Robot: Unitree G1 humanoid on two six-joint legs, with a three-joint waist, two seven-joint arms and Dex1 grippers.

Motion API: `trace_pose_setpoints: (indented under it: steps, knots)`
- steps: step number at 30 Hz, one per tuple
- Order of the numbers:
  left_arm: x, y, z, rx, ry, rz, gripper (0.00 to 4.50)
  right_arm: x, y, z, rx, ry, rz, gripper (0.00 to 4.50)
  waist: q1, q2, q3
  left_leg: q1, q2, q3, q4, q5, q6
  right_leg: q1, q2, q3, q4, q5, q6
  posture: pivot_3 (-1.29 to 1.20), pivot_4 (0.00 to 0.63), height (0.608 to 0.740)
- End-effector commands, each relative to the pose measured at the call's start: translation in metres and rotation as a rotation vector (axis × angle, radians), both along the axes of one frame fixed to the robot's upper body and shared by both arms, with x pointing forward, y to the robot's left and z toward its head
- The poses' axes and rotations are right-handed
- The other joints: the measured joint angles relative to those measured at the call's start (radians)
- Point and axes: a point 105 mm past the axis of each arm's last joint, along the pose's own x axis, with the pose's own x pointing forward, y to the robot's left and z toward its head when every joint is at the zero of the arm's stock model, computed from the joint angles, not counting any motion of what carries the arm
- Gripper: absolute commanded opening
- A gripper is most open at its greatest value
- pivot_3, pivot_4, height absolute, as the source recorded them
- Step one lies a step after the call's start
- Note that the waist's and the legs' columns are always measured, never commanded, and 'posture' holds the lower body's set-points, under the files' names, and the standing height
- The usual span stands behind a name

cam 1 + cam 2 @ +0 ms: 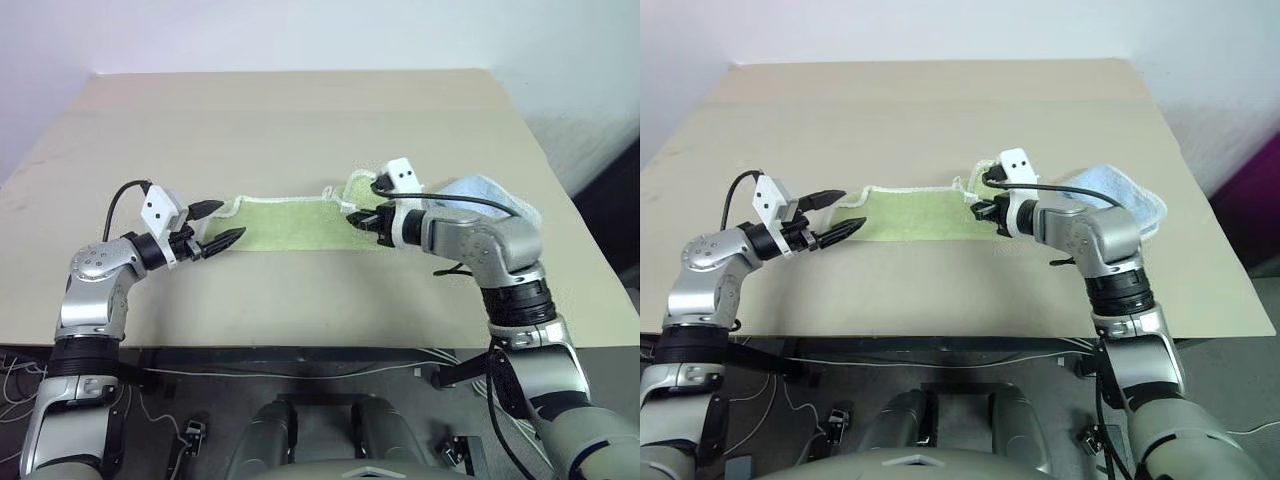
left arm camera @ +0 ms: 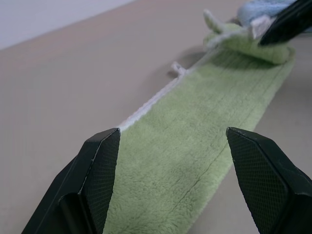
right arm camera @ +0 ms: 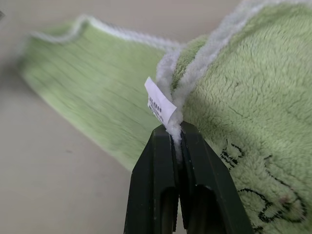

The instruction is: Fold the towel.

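Already the towel (image 1: 290,225) is seen lying as a long, narrow green strip on the table (image 1: 300,120), its long axis running across the table from the robot's left to its right. At the towel's right end, the right gripper (image 1: 357,219) is pinched tight on the white-trimmed edge, beside a small white label (image 3: 160,106), and that end is bunched and lifted slightly off the strip. A light blue cloth (image 1: 1120,195) lies just beyond this same end of the towel. At the towel's opposite end, the left gripper (image 1: 222,227) is held with its fingers spread wide and nothing between them, pointed along the strip, with the end of the towel lying beneath its fingertips (image 2: 100,161). The fold is judged to turn on this: the held end must be carried along the towel's length toward the free end, to which the left gripper is much the nearer.
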Motion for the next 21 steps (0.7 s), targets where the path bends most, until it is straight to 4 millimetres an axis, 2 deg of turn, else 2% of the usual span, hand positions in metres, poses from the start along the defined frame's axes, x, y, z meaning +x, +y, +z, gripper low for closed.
trace_pose_setpoints:
  steps: [1, 4, 7, 11, 14, 15, 18, 21]
  knots:
    - [-0.004, 0.004, 0.014, -0.005, -0.058, 0.016, 3.65, 0.003, 0.003, 0.011, 0.023, -0.048, 0.025, 0.25, 0.0, 0.0, 0.0, 0.0, 0.0, 0.0, 0.0, 0.0, 0.0, 0.0, 0.0, 0.0, 0.0, 0.0, 0.0, 0.0, 0.15, 0.74]
    - [-0.007, 0.005, 0.012, -0.011, -0.055, 0.022, 3.65, -0.002, 0.005, 0.012, 0.059, -0.036, 0.046, 0.93, -0.001, 0.0, 0.0, 0.0, 0.0, 0.0, 0.0, 0.0, 0.0, 0.0, 0.0, 0.0, 0.0, 0.0, 0.0, 0.0, 0.15, 0.74]
    - [-0.009, 0.004, 0.011, -0.017, -0.051, 0.026, 3.65, -0.012, 0.007, 0.02, 0.123, -0.029, 0.09, 1.9, 0.001, 0.0, 0.0, 0.0, 0.0, 0.0, 0.0, 0.0, 0.0, 0.0, 0.0, 0.0, 0.0, 0.0, 0.0, 0.0, 0.15, 0.74]
    - [-0.011, 0.003, 0.011, -0.048, -0.043, 0.04, 3.65, -0.021, 0.003, 0.037, 0.145, -0.101, 0.097, 3.2, 0.003, 0.0, 0.0, 0.0, 0.0, 0.0, 0.0, 0.0, 0.0, 0.0, 0.0, 0.0, -0.001, 0.0, 0.0, 0.0, 0.15, 0.74]
    - [-0.013, 0.004, 0.01, -0.119, -0.023, 0.073, 3.65, -0.023, -0.004, 0.052, 0.175, -0.199, 0.079, 3.2, 0.003, 0.0, 0.0, 0.0, 0.0, 0.0, -0.001, 0.0, 0.0, 0.0, 0.0, 0.0, -0.001, 0.0, 0.0, 0.0, 0.15, 0.74]
    - [-0.014, 0.004, 0.01, -0.162, -0.008, 0.091, 3.65, -0.019, -0.008, 0.054, 0.175, -0.223, 0.051, 3.04, 0.003, 0.0, 0.0, 0.0, 0.0, -0.001, -0.001, 0.0, 0.0, 0.0, 0.0, 0.0, -0.001, 0.0, 0.0, 0.0, 0.15, 0.74]
    - [-0.018, 0.002, 0.007, -0.249, 0.033, 0.122, 3.65, -0.009, -0.013, 0.051, 0.145, -0.265, 0.019, 2.26, 0.003, 0.0, 0.0, 0.0, 0.0, -0.001, -0.001, 0.0, 0.0, 0.001, 0.0, 0.0, -0.001, 0.0, 0.0, 0.0, 0.15, 0.74]
    - [-0.026, -0.004, -0.001, -0.35, 0.106, 0.144, 3.65, 0.003, -0.008, 0.038, 0.067, -0.319, 0.025, 1.24, 0.0, 0.0, 0.0, 0.0, 0.0, -0.001, -0.001, 0.0, 0.0, 0.001, 0.0, 0.0, -0.001, 0.0, 0.0, 0.0, 0.15, 0.74]
